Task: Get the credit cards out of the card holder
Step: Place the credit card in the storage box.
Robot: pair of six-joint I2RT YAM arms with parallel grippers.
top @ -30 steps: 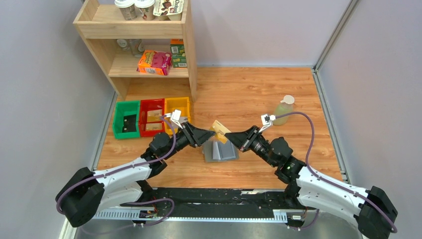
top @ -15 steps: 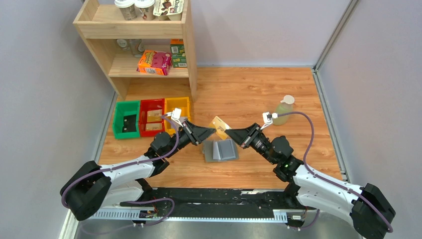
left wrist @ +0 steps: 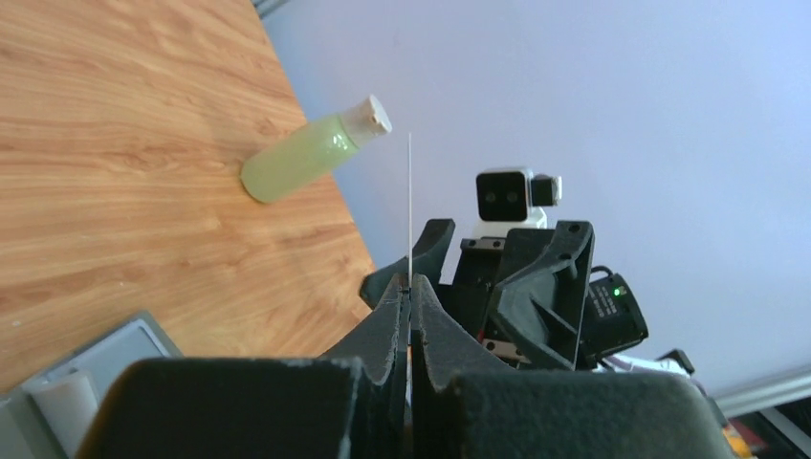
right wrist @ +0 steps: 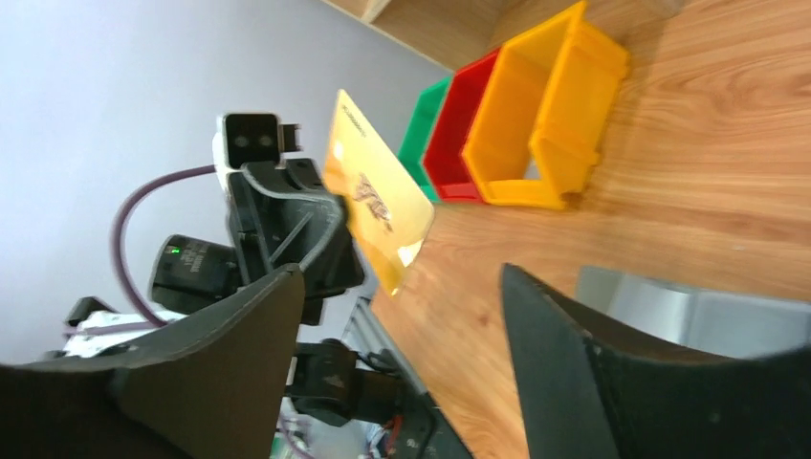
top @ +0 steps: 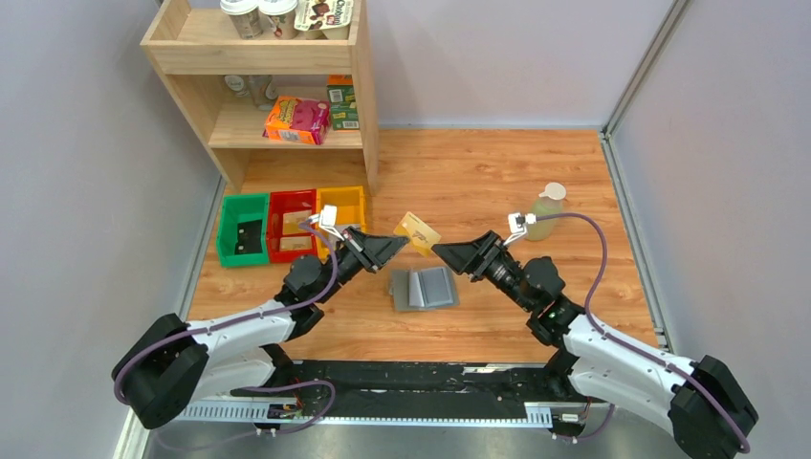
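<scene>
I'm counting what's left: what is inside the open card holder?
The card holder lies open, showing only grey slots; no yellow edge shows. Anything tucked deep in a slot is hidden. One credit card is pinched in the left tool.

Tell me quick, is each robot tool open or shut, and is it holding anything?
Left tool: shut on the credit card.
Right tool: open, holding nothing.
</scene>
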